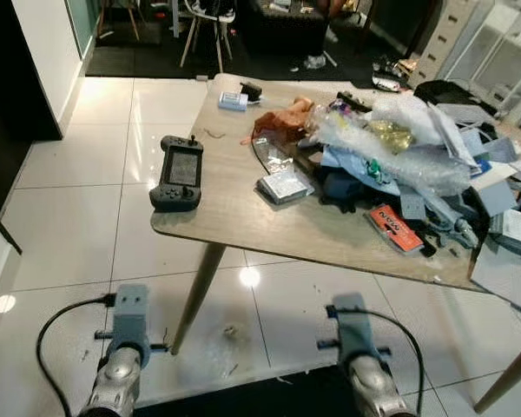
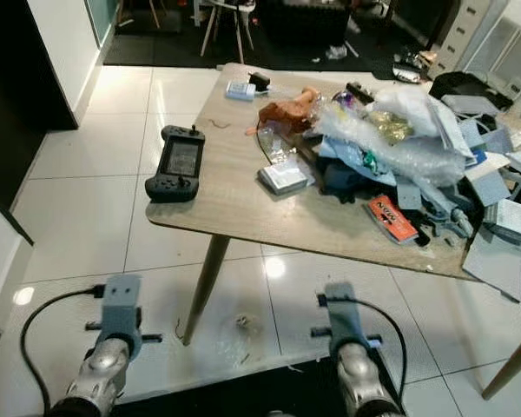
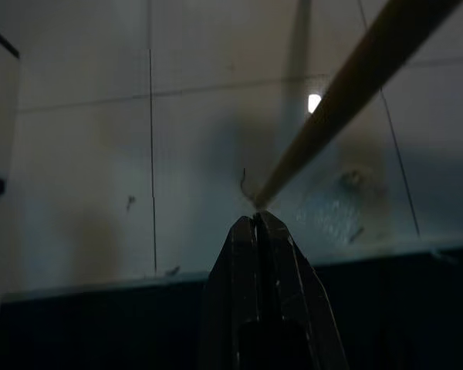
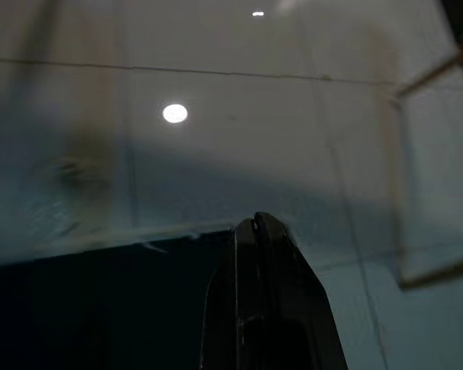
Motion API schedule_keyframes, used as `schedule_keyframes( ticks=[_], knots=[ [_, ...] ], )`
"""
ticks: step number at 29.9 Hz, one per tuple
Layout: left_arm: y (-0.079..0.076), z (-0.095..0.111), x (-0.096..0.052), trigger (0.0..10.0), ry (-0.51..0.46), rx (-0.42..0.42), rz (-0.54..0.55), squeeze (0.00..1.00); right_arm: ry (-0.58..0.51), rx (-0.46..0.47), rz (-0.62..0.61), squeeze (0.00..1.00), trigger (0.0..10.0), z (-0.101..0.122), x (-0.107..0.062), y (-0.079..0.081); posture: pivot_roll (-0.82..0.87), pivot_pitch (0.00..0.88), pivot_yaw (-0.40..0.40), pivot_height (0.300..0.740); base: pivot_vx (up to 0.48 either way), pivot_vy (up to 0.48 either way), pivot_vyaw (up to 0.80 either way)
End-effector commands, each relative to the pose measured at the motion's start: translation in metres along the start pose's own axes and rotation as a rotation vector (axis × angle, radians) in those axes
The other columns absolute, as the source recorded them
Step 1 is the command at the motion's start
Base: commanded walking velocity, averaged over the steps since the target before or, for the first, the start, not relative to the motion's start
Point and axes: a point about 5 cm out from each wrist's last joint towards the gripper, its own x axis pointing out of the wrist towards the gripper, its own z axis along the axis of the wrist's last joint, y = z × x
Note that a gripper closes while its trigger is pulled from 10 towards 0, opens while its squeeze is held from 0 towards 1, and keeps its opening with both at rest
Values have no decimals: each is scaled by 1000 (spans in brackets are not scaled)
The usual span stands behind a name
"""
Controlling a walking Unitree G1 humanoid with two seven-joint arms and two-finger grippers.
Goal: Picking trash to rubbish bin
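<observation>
both pincers (image 3: 256, 220) (image 4: 255, 223) closed, high over floor; trash heap (image 1: 399, 148) (long axis rightward) across table (image 1: 234, 208)

Glossy white tile floor (image 1: 78, 174), ceiling-light glare. Wood-grain worktop (image 1: 234, 208) on slanted wooden legs (image 1: 195, 295). Chair (image 1: 204, 22) beyond on dark flooring. White wall (image 1: 48, 43) left.
</observation>
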Motion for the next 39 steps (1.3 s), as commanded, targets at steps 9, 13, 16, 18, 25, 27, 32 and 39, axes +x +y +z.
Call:
schedule_keyframes(
  ticks=[9,13,16,18,25,27,32,39],
  knots=[
    [-8,-3,-3,10000,-15,2,-62,0,-34,-8,-61,0,10000,-10,-9,-10,0,30,-57,740,0,0,0],
    [-13,1,-1,10000,-8,-14,-79,0,-174,-8,-34,0,10000,14,-4,-13,-15,31,-40,740,0,0,0],
    [-19,4,-2,10000,-27,-35,-107,0,-214,4,-25,0,10000,27,0,-15,-26,58,-26,740,0,0,0],
    [-27,4,-3,10000,-33,-16,-165,0,-192,-28,9,0,10000,33,6,-12,-37,61,-21,740,0,0,0],
    [-36,-7,-9,10000,-30,142,-271,0,-184,-29,-30,0,10000,42,12,-20,-58,63,-14,740,0,0,0],
    [-36,-7,-9,10000,-29,142,-274,0,-190,-23,-27,0,10000,44,13,-21,-57,63,-12,740,0,0,0],
    [-29,3,-6,10000,-56,122,-228,0,-208,8,26,0,10000,51,14,-22,-53,66,-15,740,0,0,0],
    [-29,22,-2,10000,-110,75,-215,0,-174,-11,34,0,10000,43,14,-23,-47,66,-25,740,0,-396,0]
  ],
)
